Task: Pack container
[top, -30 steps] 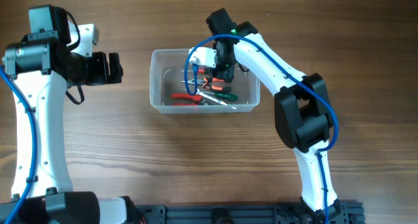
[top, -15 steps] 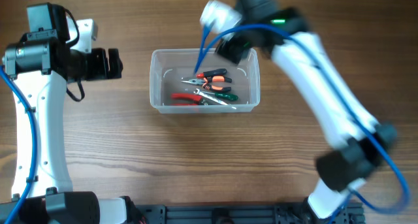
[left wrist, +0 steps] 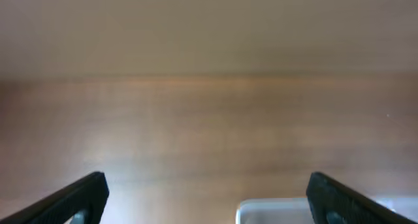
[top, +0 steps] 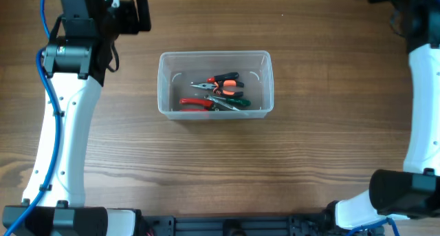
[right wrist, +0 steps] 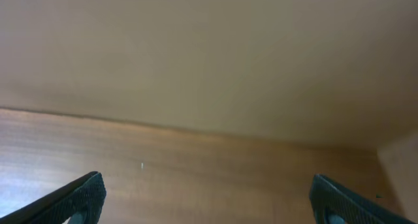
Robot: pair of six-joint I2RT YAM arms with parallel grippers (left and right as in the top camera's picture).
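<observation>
The clear container [top: 213,54] stands in the middle of the wooden table. Inside it lie orange-and-black pliers [top: 221,81], a green-handled tool [top: 234,99] and red-handled pliers [top: 194,102]. My left gripper [top: 141,14] is open and empty above the table's far left, away from the container. In the left wrist view its gripper [left wrist: 208,198] has wide-apart fingers, with a corner of the container [left wrist: 274,212] at the bottom edge. My right gripper [right wrist: 209,198] is open over bare wood, nothing between its fingers. In the overhead view it is cut off at the top right corner.
The right arm [top: 421,105] runs along the table's right edge and the left arm [top: 65,126] along the left side. A black rail [top: 234,226] borders the near edge. Bare wood surrounds the container.
My right gripper opened over the container, left the orange-and-black pliers inside, and swung away to the far right corner. The left arm moved toward the far edge.
</observation>
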